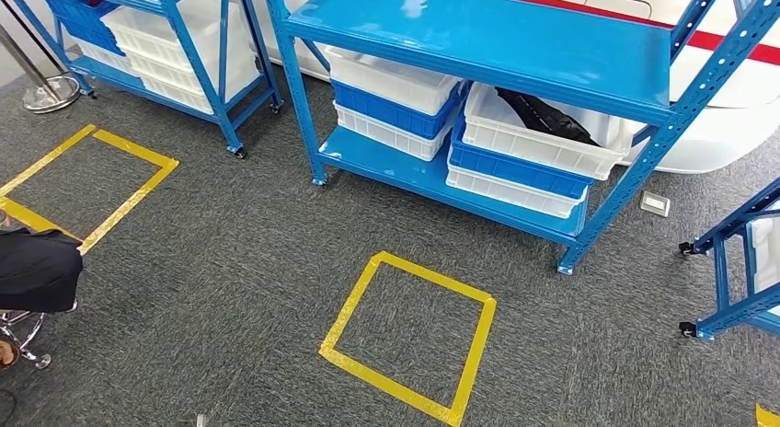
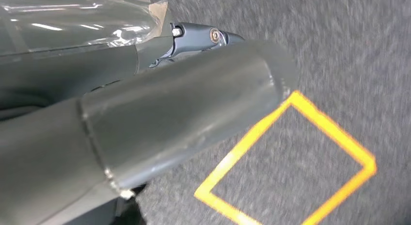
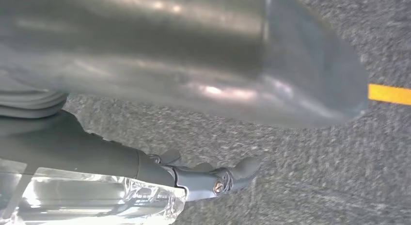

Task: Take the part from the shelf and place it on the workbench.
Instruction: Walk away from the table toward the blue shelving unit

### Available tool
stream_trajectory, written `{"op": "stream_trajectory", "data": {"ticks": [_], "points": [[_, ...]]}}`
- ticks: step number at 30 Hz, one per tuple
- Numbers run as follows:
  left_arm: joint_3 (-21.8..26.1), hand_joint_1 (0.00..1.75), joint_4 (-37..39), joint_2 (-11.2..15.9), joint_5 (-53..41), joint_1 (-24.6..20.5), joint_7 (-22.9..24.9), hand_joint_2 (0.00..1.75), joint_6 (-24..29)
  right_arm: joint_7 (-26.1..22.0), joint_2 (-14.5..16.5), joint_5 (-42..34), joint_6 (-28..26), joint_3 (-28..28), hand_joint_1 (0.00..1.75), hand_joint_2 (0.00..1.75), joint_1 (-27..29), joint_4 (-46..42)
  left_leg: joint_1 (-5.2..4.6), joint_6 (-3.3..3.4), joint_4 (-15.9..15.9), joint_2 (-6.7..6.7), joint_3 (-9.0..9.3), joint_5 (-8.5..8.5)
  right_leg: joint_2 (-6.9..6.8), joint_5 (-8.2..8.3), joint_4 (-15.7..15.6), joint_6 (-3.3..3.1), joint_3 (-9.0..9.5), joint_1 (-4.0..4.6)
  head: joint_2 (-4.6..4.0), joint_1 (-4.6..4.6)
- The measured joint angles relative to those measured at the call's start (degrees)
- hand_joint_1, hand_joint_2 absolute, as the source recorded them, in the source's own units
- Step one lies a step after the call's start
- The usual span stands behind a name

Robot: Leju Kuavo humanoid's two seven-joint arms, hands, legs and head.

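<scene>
A black part [image 1: 543,119] lies in a white bin [image 1: 533,149] on the lower level of the blue shelf [image 1: 478,31] ahead, under its top board. My left hand [image 2: 160,89] hangs over the grey carpet beside a yellow taped square [image 2: 291,162], thumb and dark fingers [image 2: 203,38] apart, holding nothing. My right hand [image 3: 184,84] also hangs above the carpet, its fingers [image 3: 218,179] stretched out away from the thumb, with nothing in it.
A yellow taped square [image 1: 409,335] marks the floor in front of the shelf. A second blue shelf [image 1: 156,40] with bins stands at the back left, a third rack [image 1: 736,261] at the right edge. A person's dark garment [image 1: 37,266] and a stool are at the left.
</scene>
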Motion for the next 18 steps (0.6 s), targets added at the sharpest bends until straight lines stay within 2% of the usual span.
{"op": "stream_trajectory", "data": {"ticks": [2, 3, 4, 5, 6, 7, 8, 9, 12, 13, 14, 16, 17, 18], "points": [[-0.07, 0.00, 0.00, -0.01, -0.04, 0.01, 0.07, 0.00, -0.03, 0.00, -0.01, -0.01, 0.00, -0.06, 0.00, 0.00, 0.09, 0.01, 0.12, -0.41, 6.81, 0.00, -5.14, -2.44, 0.13, -0.82, 0.01, -0.23, 0.76, 0.09, 0.00, -0.04], [-0.11, 0.00, 0.00, -0.01, -0.05, 0.04, 0.13, 0.00, -0.03, 0.00, -0.01, -0.01, 0.00, -0.10, 0.00, 0.00, 0.24, 0.02, 0.14, -0.45, 7.73, 0.01, -6.71, -2.39, 0.24, -1.31, 0.01, -0.16, 1.29, 0.11, 0.00, -0.07], [-0.15, 0.00, 0.00, -0.01, -0.05, 0.06, 0.20, 0.00, -0.01, 0.00, -0.01, -0.02, 0.00, -0.14, 0.00, 0.00, 0.40, 0.02, 0.14, -0.36, 6.72, 0.01, -7.34, -1.22, 0.36, -1.87, 0.01, -0.05, 1.99, 0.12, 0.00, -0.07], [-0.18, 0.00, 0.00, 0.01, -0.05, 0.08, 0.26, 0.00, 0.00, -0.01, 0.00, -0.02, 0.00, -0.18, 0.00, 0.00, 0.49, 0.02, 0.12, -0.13, 3.72, 0.01, -6.92, 1.15, 0.47, -2.46, 0.00, 0.08, 2.79, 0.12, 0.00, -0.07], [-0.20, 0.00, 0.00, 0.05, -0.05, 0.10, 0.30, 0.00, 0.01, -0.01, 0.02, -0.02, 0.00, -0.20, 0.00, 0.00, 0.55, 0.02, 0.07, 0.21, -0.16, 0.01, -6.02, 4.27, 0.56, -3.05, -0.05, 0.21, 3.39, 0.13, 0.00, -0.09], [-0.21, 0.00, 0.00, 0.11, -0.05, 0.11, 0.32, 0.00, 0.02, -0.02, 0.06, -0.02, 0.00, -0.23, 0.00, 0.00, 0.55, 0.03, -0.09, 0.60, -3.53, 0.02, -5.17, 6.60, 0.68, -3.65, -0.10, 0.46, 3.97, 0.23, 0.00, -0.05], [-0.23, 0.00, 0.00, 0.17, -0.05, 0.10, 0.33, 0.00, 0.00, -0.04, 0.10, -0.02, 0.00, -0.27, 0.00, 0.00, 0.49, 0.03, -0.27, 0.98, -5.90, 0.01, -4.50, 8.16, 0.75, -4.17, -0.24, 0.77, 4.25, 0.34, 0.00, -0.02], [-0.26, 0.00, 0.00, 0.18, -0.07, 0.10, 0.33, 0.00, 0.00, -0.05, 0.12, -0.04, -0.01, -0.31, 0.00, 0.00, 0.46, 0.04, -0.48, 1.34, -7.11, -0.02, -4.12, 8.82, 0.80, -4.45, -0.43, 1.14, 4.50, 0.50, 0.00, 0.00], [-0.35, 0.00, 0.00, 0.02, -0.08, 0.13, 0.33, 0.00, -0.01, -0.11, 0.15, -0.09, -0.02, -0.39, 0.00, 0.00, 0.48, 0.04, -0.68, 2.47, -8.47, -0.10, -2.54, 8.68, 0.78, -4.28, 0.24, 2.31, 5.19, 0.88, 0.00, -0.04], [-0.35, 0.00, 0.00, -0.03, -0.07, 0.14, 0.32, 0.00, -0.01, -0.14, 0.18, -0.08, -0.02, -0.39, 0.00, 0.00, 0.47, 0.04, -0.60, 2.91, -8.98, -0.08, -1.75, 8.58, 0.73, -4.27, 2.12, 2.52, 4.39, 0.88, 0.00, -0.04], [-0.36, 0.00, 0.00, -0.06, -0.07, 0.13, 0.31, 0.00, -0.01, -0.17, 0.19, -0.07, -0.02, -0.40, 0.00, 0.00, 0.43, 0.04, -0.51, 3.25, -9.39, -0.12, -0.98, 8.38, 0.66, -4.71, 5.20, 2.55, 2.57, 0.81, 0.00, -0.02], [-0.36, 0.00, 0.00, -0.04, -0.06, 0.10, 0.31, 0.00, 0.00, -0.24, 0.19, -0.02, -0.02, -0.41, 0.00, 0.00, 0.42, 0.04, -0.46, 3.68, -9.76, -0.10, 0.04, 7.55, 0.58, -6.99, 12.97, 2.48, -2.71, 0.53, 0.00, -0.01], [-0.36, 0.00, 0.00, -0.03, -0.04, 0.12, 0.35, 0.00, 0.02, -0.27, 0.16, -0.01, -0.02, -0.42, 0.00, 0.00, 0.53, 0.04, -0.46, 3.69, -9.77, -0.18, 0.52, 7.08, 0.56, -8.32, 15.81, 2.54, -5.17, 0.41, 0.00, -0.01], [-0.36, 0.00, 0.00, -0.04, -0.02, 0.19, 0.40, 0.00, 0.04, -0.28, 0.13, 0.02, -0.02, -0.43, 0.00, 0.00, 0.67, 0.04, -0.45, 3.62, -9.76, -0.29, 1.08, 6.58, 0.56, -9.04, 16.86, 2.78, -6.76, 0.28, 0.00, -0.01]]}}
